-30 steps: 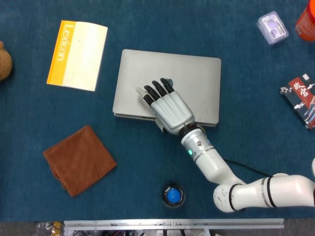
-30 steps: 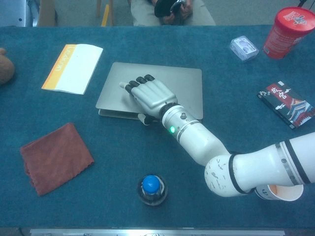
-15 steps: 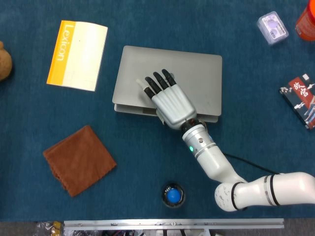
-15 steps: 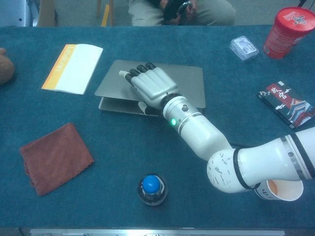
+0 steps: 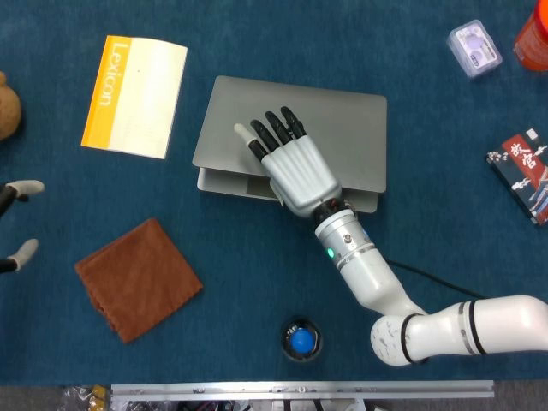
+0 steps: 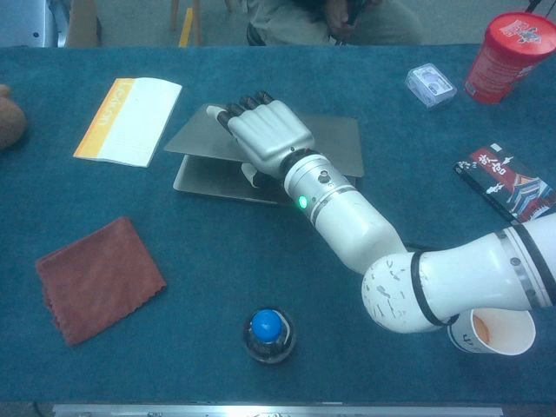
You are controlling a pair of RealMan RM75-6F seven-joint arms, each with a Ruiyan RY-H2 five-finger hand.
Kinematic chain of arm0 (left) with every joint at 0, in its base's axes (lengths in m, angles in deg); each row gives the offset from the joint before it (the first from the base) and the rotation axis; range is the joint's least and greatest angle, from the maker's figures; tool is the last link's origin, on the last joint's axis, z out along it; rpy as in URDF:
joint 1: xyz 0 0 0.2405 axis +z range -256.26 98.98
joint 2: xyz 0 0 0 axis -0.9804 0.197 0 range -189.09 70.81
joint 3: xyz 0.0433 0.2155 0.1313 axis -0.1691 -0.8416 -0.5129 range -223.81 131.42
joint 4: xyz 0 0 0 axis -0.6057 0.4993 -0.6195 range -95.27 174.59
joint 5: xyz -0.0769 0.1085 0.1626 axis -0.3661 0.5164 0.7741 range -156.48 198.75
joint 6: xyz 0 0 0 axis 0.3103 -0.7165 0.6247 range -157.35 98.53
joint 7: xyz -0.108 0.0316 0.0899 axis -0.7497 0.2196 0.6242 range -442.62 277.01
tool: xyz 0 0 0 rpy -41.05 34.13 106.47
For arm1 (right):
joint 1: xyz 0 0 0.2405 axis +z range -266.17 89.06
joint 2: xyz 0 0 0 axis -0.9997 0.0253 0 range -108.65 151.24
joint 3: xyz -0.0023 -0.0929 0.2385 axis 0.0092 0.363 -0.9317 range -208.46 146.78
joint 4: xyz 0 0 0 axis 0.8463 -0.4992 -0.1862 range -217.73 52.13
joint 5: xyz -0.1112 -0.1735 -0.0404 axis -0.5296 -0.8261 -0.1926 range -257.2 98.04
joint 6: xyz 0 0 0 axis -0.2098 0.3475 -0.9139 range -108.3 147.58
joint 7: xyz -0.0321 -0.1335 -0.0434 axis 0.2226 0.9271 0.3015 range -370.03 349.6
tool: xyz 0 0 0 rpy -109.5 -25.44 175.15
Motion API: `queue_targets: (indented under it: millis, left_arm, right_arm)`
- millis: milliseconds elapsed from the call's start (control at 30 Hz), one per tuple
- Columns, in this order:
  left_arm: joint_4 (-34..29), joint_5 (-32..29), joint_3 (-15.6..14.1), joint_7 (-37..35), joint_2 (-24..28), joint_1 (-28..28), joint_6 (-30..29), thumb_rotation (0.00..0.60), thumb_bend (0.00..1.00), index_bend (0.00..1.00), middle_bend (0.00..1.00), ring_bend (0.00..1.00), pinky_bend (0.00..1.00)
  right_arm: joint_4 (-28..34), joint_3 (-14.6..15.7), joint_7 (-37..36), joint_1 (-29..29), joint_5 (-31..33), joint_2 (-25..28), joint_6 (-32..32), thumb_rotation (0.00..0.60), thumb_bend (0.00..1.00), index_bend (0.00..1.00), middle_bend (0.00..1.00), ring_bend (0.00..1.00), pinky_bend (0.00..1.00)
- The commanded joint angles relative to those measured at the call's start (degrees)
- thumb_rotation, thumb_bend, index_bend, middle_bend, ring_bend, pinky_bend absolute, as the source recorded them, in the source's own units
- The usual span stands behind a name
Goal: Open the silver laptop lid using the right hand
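Observation:
The silver laptop [image 5: 342,128] lies mid-table with its lid partly raised off the base [image 6: 208,178] along the near edge. My right hand [image 5: 295,171] grips that lid edge. Its dark-tipped fingers lie flat on top of the lid and the thumb [image 6: 252,178] is tucked underneath, as the chest view shows [image 6: 269,135]. Only two pale fingertips of my left hand [image 5: 17,221] show, at the left edge of the head view. They are apart, with nothing between them.
A yellow-and-white Lexicon booklet [image 5: 134,96] lies left of the laptop, a brown cloth [image 5: 137,278] at near left. A blue-capped bottle [image 5: 300,340] stands near the front edge. At right are a card pack [image 5: 522,175], a small plastic box [image 5: 474,48], a red cup [image 6: 508,56] and a paper cup [image 6: 491,330].
The lid's near edge has risen from almost closed to a clear gap over the base, with my right hand lifting along. My left fingertips have come into view at the left edge.

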Motion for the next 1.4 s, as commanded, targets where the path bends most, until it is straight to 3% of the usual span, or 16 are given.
queue_targets:
  millis: [33,267,367,567,867,1400]
  left_arm:
    - [0.25,2.39,-0.98,-1.58,0.4,-1.54,0.98,0.6,0.22,0.29,0.37,0.32,0.28]
    - [0.43,5.91,-3.08,-1.59,0.38,-5.23,5.66,0.6,0.22,0.29,0.33,0.3,0.24]
    - [0.47,7.28,-3.73,-1.59,0.09,-7.07,7.7,0.6,0.22,0.28,0.28,0.24,0.19]
    - [-0.23,8.12,-4.36,-0.86,0.05,-11.33,13.4,0.6,0.22,0.19,0.16,0.13,0.15]
    - [-0.79,7.96,-4.36,0.08,-0.89,-16.99,20.28,0.587,0.22,0.12,0.08,0.06,0.09]
    - [-1.27,4.83,-2.74,5.18,-5.77,-24.54,28.68,0.562,0.22,0.11,0.07,0.05,0.09]
  right_arm:
    - [0.29,-0.14,0.4,0.18,0.03,0.16,0.49,0.6,0.43,0.02,0.11,0.0,0.01]
    - [1.18,-0.37,1.23,0.49,0.27,0.77,1.54,0.6,0.43,0.02,0.11,0.0,0.01]
    - [1.53,-0.47,1.66,0.7,0.39,1.01,1.89,0.6,0.43,0.02,0.11,0.0,0.01]
    - [2.05,-0.86,2.27,1.07,0.82,1.32,2.58,0.6,0.43,0.02,0.11,0.0,0.01]
    - [1.98,-0.95,2.63,1.53,1.28,1.5,2.99,0.6,0.43,0.02,0.11,0.0,0.01]
    - [2.24,-1.05,2.63,2.23,1.42,1.56,3.48,0.6,0.43,0.02,0.11,0.0,0.01]
